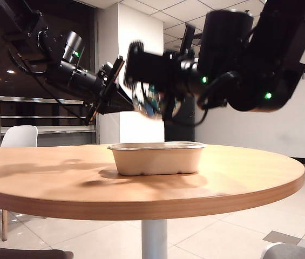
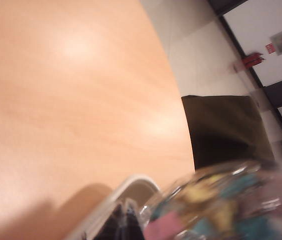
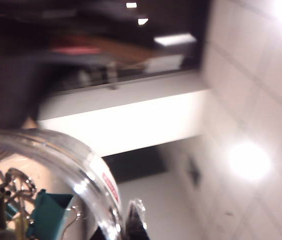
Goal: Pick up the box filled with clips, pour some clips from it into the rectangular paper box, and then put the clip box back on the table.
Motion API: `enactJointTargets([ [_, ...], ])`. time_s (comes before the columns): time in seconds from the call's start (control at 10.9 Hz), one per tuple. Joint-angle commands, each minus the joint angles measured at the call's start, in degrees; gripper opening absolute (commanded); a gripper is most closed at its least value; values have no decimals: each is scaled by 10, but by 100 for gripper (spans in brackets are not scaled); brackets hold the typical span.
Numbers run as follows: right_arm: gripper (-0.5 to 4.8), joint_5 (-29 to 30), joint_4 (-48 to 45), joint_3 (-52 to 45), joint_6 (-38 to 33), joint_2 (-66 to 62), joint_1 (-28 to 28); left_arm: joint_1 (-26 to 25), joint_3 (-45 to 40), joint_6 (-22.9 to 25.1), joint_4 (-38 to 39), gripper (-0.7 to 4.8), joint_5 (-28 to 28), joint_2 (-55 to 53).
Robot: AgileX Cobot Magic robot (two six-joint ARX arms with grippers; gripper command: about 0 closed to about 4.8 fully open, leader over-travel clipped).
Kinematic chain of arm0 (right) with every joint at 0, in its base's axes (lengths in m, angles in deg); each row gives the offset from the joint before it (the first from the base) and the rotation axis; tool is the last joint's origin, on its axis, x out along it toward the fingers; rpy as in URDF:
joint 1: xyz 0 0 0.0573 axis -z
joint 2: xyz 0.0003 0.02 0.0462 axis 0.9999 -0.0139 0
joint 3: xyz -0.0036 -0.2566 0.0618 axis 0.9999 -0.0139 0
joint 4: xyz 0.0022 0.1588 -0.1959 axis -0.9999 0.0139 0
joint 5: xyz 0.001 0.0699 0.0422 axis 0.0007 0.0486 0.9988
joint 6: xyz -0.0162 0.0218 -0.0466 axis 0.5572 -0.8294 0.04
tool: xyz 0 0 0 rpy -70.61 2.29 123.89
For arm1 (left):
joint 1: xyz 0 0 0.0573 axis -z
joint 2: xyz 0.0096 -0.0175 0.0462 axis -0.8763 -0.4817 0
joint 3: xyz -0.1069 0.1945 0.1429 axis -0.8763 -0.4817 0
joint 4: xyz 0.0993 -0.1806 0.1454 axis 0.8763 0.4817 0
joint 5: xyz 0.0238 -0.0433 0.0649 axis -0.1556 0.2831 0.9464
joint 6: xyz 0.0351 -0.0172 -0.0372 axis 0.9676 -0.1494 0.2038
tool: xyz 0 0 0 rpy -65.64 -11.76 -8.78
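Above a round, light-brown wooden tabletop (image 1: pixel 60 172), two black robot arms meet over a beige oblong pulp-paper tray (image 1: pixel 156 158) with rounded corners and a rolled rim, which sits near the middle of the tabletop. The right gripper (image 1: pixel 160 102), reaching in from the right of the exterior view, has its jaws closed on a small clear round plastic jar (image 1: pixel 151 102), held in the air above the tray and blurred by motion. Multicoloured clips (image 3: pixel 41 215) in teal, yellow and silver crowd the inside of the jar in the right wrist view, beside its curved clear wall and a white label with red print. The left gripper (image 1: pixel 95 110) hangs just beside the jar on the left, angled down toward it, jaws closed on nothing visible. Its wrist view catches the jar (image 2: pixel 220 205), the tray's pale rim (image 2: pixel 116 200) below and a dark chair (image 2: pixel 225 127) beyond the tabletop's edge.
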Motion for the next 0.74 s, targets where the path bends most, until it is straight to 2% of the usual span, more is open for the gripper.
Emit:
enactJointTargets([
  [0.09,-2,10,-23,7,3,6,0,5,-1,-8,6,-6,7,2],
  [0.18,-2,14,-9,9,1,5,0,10,-1,15,-15,-6,-95,2],
  [0.28,-2,14,-12,9,1,5,0,12,-1,8,-37,-6,-113,2],
  [0.46,-2,10,-23,9,1,6,1,12,-1,-16,-37,-6,2,2],
  [0.55,-2,10,-22,9,1,6,5,12,-1,-12,-3,-6,33,2],
  [0.65,-2,10,-22,9,1,6,12,12,-1,21,50,-6,99,2],
  [0.74,-2,10,-22,9,1,6,12,12,-1,27,67,-6,121,2],
])
